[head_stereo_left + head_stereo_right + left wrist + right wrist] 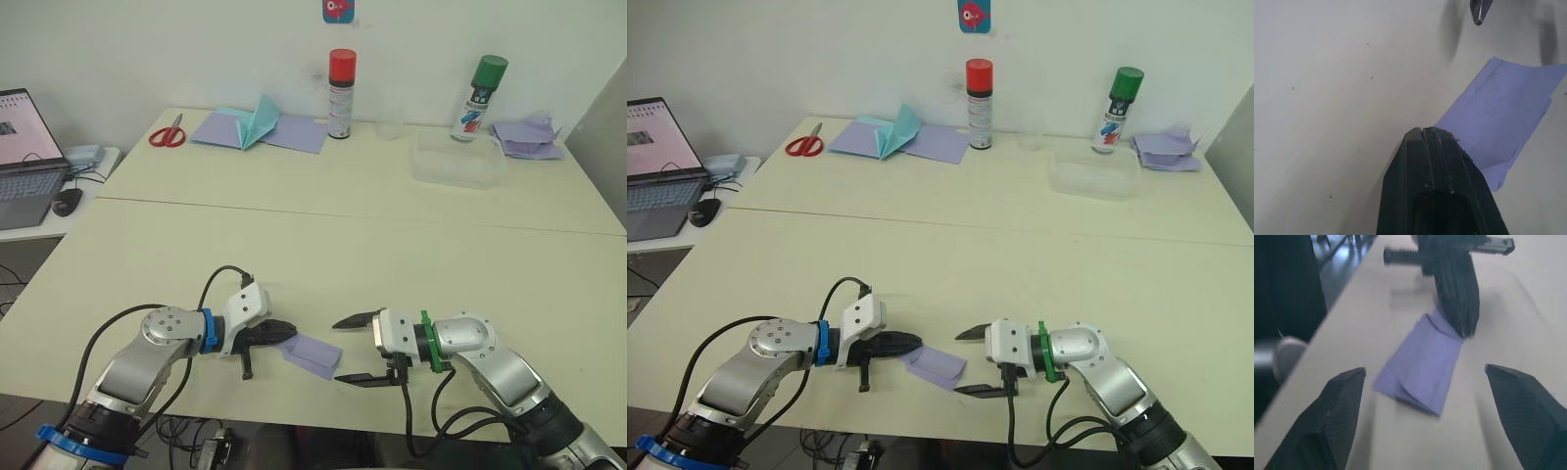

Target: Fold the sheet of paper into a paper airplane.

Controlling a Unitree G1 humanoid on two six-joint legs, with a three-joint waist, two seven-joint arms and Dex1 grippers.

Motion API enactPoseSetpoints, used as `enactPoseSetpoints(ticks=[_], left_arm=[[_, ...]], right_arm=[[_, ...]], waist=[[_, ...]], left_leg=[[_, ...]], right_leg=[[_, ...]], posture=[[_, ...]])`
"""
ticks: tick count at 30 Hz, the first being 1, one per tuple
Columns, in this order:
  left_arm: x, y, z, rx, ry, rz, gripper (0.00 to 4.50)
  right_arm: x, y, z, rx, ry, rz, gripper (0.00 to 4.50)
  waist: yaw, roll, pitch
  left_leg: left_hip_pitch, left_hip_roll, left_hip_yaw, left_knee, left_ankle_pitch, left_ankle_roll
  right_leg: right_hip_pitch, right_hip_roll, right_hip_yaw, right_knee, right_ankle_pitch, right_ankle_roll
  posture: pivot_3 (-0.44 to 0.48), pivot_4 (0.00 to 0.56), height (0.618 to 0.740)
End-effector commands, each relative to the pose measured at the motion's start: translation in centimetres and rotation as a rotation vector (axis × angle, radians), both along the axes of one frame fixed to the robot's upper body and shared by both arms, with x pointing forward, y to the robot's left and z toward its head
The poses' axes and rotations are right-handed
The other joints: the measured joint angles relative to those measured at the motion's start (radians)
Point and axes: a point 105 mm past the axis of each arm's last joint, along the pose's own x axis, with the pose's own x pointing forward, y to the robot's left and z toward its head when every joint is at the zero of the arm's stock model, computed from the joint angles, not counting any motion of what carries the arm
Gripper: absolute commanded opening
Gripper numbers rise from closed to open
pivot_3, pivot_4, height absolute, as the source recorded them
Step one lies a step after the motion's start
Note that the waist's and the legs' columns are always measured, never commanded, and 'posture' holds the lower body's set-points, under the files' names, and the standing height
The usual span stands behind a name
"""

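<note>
The sheet of paper (315,354) lies flat near the front edge of the cream table (392,255), already folded into a narrow layered strip with one slanted end, and it sits between the two grippers. The left gripper (284,334) has its black ribbed fingers pressed together over the strip's near corner, so it appears to pinch or pin that corner; the left wrist view shows the closed tips (1422,134) meeting right at the paper's edge. The right gripper (345,350) stands just beside the strip's other end, fingers spread wide, one above and one below, touching nothing. The step in hand looks like making a further fold, and to do it well the left pinch should let go of the corner while the right fingers come in low, slip under the free edge and turn it over along a straight line, then press the crease flat against the tabletop. The paper is thin, matt pale lavender, with soft creases and stacked flaps, so it will likely slide or buckle on the smooth table if pushed rather than lifted. Far behind the strip, near the wall, stand a red-capped spray can (341,80), a green-capped spray can (481,98), red scissors (168,134) and a teal folded paper shape (257,122).
</note>
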Motion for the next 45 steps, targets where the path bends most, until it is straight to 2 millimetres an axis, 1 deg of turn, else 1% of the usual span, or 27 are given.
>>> enactPoseSetpoints(ticks=[1, 2, 5, 7, 9, 12, 14, 18, 20, 23, 24, 28, 30, 31, 34, 37, 39, 40, 42, 45], left_arm=[[-0.7, 0.9, 0.6, -0.017, 0.031, -0.001, 0.00], [-0.7, 0.9, 1.0, -0.022, 0.016, -0.007, 0.00], [-0.3, 1.4, 3.8, -0.061, -0.075, -0.006, 0.00], [-0.6, 1.7, 5.2, -0.066, -0.104, -0.015, 0.54], [-1.4, 2.2, 5.7, -0.037, -0.115, -0.051, 1.06], [-2.3, 2.8, 5.9, -0.001, -0.132, -0.087, 2.02], [-2.9, 3.2, 6.0, 0.022, -0.177, -0.111, 2.67], [-4.0, 3.0, 5.9, 0.035, -0.246, -0.150, 3.90], [-4.3, 2.6, 6.1, 0.022, -0.266, -0.153, 3.94], [-4.7, 2.2, 6.0, 0.014, -0.273, -0.152, 3.94], [-4.7, 2.1, 6.0, 0.008, -0.272, -0.148, 3.94], [-4.8, 2.0, 6.1, -0.045, -0.218, -0.093, 3.94], [-4.7, 2.2, 6.3, -0.051, -0.210, -0.080, 3.94], [-4.7, 2.2, 6.4, -0.048, -0.211, -0.081, 3.94], [-4.6, 2.2, 7.2, -0.060, -0.215, -0.080, 3.94], [-3.4, 1.7, 9.5, -0.138, -0.240, -0.024, 3.94], [-2.6, 1.4, 10.9, -0.185, -0.264, 0.016, 3.94], [-2.4, 1.3, 11.2, -0.202, -0.265, 0.034, 3.94], [-2.6, 1.1, 10.7, -0.200, -0.252, 0.044, 3.94], [-2.8, 0.8, 9.9, -0.197, -0.238, 0.048, 3.94]], right_arm=[[0.7, 1.2, 0.9, 0.046, -0.110, 0.000, 4.11], [0.7, 1.3, 0.9, 0.048, -0.113, 0.000, 4.11], [0.5, 1.7, 1.0, 0.063, -0.102, 0.006, 4.11], [0.4, 2.0, 1.0, 0.070, -0.100, 0.010, 4.15], [0.3, 2.2, 1.0, 0.069, -0.103, 0.020, 4.15], [0.3, 2.2, 0.9, 0.067, -0.103, 0.022, 4.15], [0.7, 2.4, 0.8, 0.059, -0.113, 0.012, 4.15], [1.1, 2.5, 0.7, 0.048, -0.131, 0.003, 4.15], [1.3, 2.5, 0.7, 0.046, -0.139, 0.000, 3.76], [1.4, 2.4, 0.7, 0.046, -0.141, 0.000, 2.83], [1.4, 2.3, 0.6, 0.044, -0.143, 0.000, 2.37], [1.7, 2.1, 0.6, 0.051, -0.128, -0.018, 0.88], [1.9, 2.0, 0.9, 0.082, -0.085, -0.048, 0.11], [2.1, 1.9, 1.2, 0.102, -0.059, -0.074, 0.05], [3.3, 1.1, 1.9, 0.176, 0.067, -0.212, 0.05], [4.8, -0.2, 2.9, 0.256, 0.228, -0.386, 0.05], [5.7, -1.7, 3.5, 0.306, 0.334, -0.505, 0.05], [6.0, -2.4, 3.7, 0.334, 0.382, -0.562, 0.05], [6.3, -3.5, 3.7, 0.339, 0.408, -0.625, 0.05], [6.4, -4.4, 2.9, 0.305, 0.409, -0.679, 0.05]], waist=[[-0.003, -0.001, 0.001], [-0.003, 0.000, 0.002], [0.001, -0.002, 0.007], [0.002, -0.005, 0.012], [0.001, -0.006, 0.014], [0.000, -0.005, 0.014], [0.001, -0.005, 0.015], [0.002, -0.005, 0.017], [0.001, -0.005, 0.018], [0.001, -0.005, 0.018], [0.001, -0.005, 0.018], [0.001, -0.005, 0.018], [0.001, -0.005, 0.018], [0.001, -0.005, 0.018], [0.001, -0.005, 0.018], [0.004, -0.005, 0.018], [0.005, -0.005, 0.018], [0.004, -0.005, 0.018], [0.003, -0.005, 0.018], [-0.002, -0.005, 0.018]], left_leg=[[0.000, 0.000, 0.000, 0.000, 0.000, 0.000], [0.000, 0.001, 0.000, 0.000, 0.000, 0.000], [-0.001, 0.001, -0.001, 0.000, 0.000, 0.000], [-0.002, 0.001, -0.001, 0.000, 0.000, -0.001], [-0.003, 0.000, -0.001, 0.000, 0.000, -0.001], [-0.002, -0.001, 0.000, 0.000, -0.001, -0.002], [-0.002, 0.000, 0.000, 0.000, -0.001, -0.002], [-0.002, 0.000, 0.000, 0.000, -0.001, -0.002], [-0.002, 0.000, 0.000, 0.000, -0.001, -0.002], [-0.002, 0.000, 0.000, 0.000, -0.001, -0.002], [-0.002, 0.000, 0.000, 0.000, -0.001, -0.002], [-0.002, 0.000, 0.000, 0.000, -0.001, -0.002], [-0.002, 0.000, 0.000, 0.000, -0.001, -0.002], [-0.002, 0.000, 0.000, 0.000, -0.001, -0.002], [-0.002, 0.000, 0.000, 0.000, -0.001, -0.002], [-0.002, 0.000, -0.001, 0.000, -0.001, -0.002], [-0.002, 0.000, -0.001, 0.001, -0.001, -0.003], [-0.002, 0.000, -0.002, 0.002, -0.001, -0.003], [-0.002, 0.000, -0.001, 0.002, -0.001, -0.003], [-0.002, -0.001, -0.001, 0.001, -0.001, -0.004]], right_leg=[[-0.001, 0.000, 0.000, 0.000, 0.000, 0.000], [-0.001, 0.001, 0.000, 0.001, 0.000, 0.000], [-0.002, 0.001, 0.000, 0.001, 0.000, 0.000], [-0.002, 0.001, -0.001, 0.001, 0.000, 0.000], [-0.002, 0.000, -0.001, 0.001, 0.000, 0.000], [-0.002, -0.001, 0.000, 0.000, 0.000, 0.000], [-0.002, -0.001, -0.001, 0.000, 0.000, 0.000], [-0.002, -0.001, -0.001, 0.001, 0.000, -0.001], [-0.002, -0.001, -0.001, 0.001, 0.000, -0.001], [-0.002, -0.001, -0.001, 0.001, 0.000, -0.001], [-0.002, -0.001, -0.001, 0.001, 0.000, -0.001], [-0.002, -0.001, -0.001, 0.001, 0.000, -0.001], [-0.002, -0.001, -0.001, 0.001, 0.000, -0.001], [-0.002, -0.001, -0.001, 0.001, 0.000, -0.001], [-0.001, -0.001, -0.001, 0.001, 0.000, -0.001], [-0.001, -0.001, -0.001, 0.002, 0.001, -0.001], [0.000, -0.001, -0.002, 0.002, 0.001, -0.001], [0.000, -0.001, -0.002, 0.002, 0.001, -0.001], [0.000, -0.001, -0.001, 0.002, 0.001, -0.001], [0.000, -0.001, -0.001, 0.001, 0.001, -0.001]], posture=[[0.000, 0.150, 0.740], [0.000, 0.150, 0.740], [0.000, 0.150, 0.740], [0.000, 0.150, 0.740], [0.000, 0.150, 0.740], [0.000, 0.150, 0.740], [0.000, 0.150, 0.740], [0.000, 0.150, 0.740], [0.000, 0.150, 0.740], [0.000, 0.150, 0.740], [0.000, 0.150, 0.740], [0.000, 0.150, 0.740], [0.000, 0.150, 0.740], [0.000, 0.150, 0.740], [0.000, 0.150, 0.740], [0.000, 0.150, 0.740], [0.000, 0.150, 0.740], [0.000, 0.150, 0.740], [0.000, 0.150, 0.740], [0.000, 0.150, 0.740]])
